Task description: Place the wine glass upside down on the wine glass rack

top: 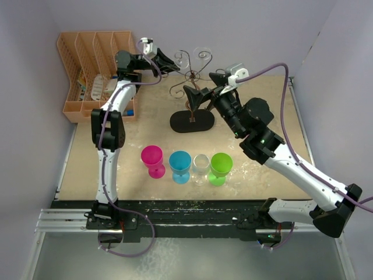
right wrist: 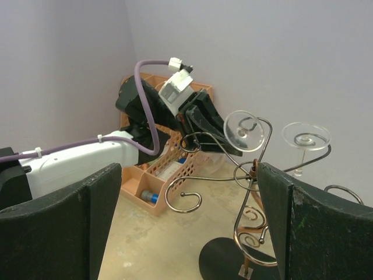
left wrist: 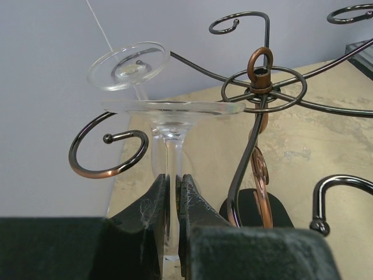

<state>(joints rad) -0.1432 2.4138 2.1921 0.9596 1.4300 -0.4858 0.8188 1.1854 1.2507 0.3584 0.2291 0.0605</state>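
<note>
In your left wrist view, the wine glass (left wrist: 173,153) runs down between the left gripper (left wrist: 173,195) fingers, and its bowl is hidden behind them at the bottom edge. Arms of the wine glass rack (left wrist: 259,81) are cut off at the right edge. In the top view, the contents of the organizer (top: 69,64) at upper left are too small to tell.

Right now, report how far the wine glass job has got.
Done: one clear glass appears to hang foot-up on the wine glass rack. In hand: the left gripper is shut on the stem of an inverted wine glass, its foot level with the scroll arms; whether it rests on one is unclear. The right gripper is open nearby. Left: seat that foot in an arm, then release.
</note>
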